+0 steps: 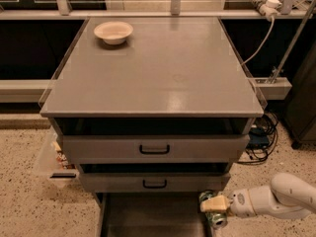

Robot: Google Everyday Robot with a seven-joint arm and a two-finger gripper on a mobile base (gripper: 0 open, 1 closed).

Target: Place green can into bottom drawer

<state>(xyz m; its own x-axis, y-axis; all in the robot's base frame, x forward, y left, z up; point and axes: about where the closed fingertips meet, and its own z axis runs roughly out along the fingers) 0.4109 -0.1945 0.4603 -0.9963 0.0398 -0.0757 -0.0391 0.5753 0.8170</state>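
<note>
stage: late, pick done, drop not yet done | gripper (213,205): low, front right of cabinet (153,78), jaws clenched on green can (207,197) (held between them) | bottom drawer (148,216): open, just left of jaws | left: move inward, release

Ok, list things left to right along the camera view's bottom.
Clear plastic bin, dark grey bottom drawer, mottled green aluminium can clamped in the end effector at the drawer's right edge, white robot arm.
</note>
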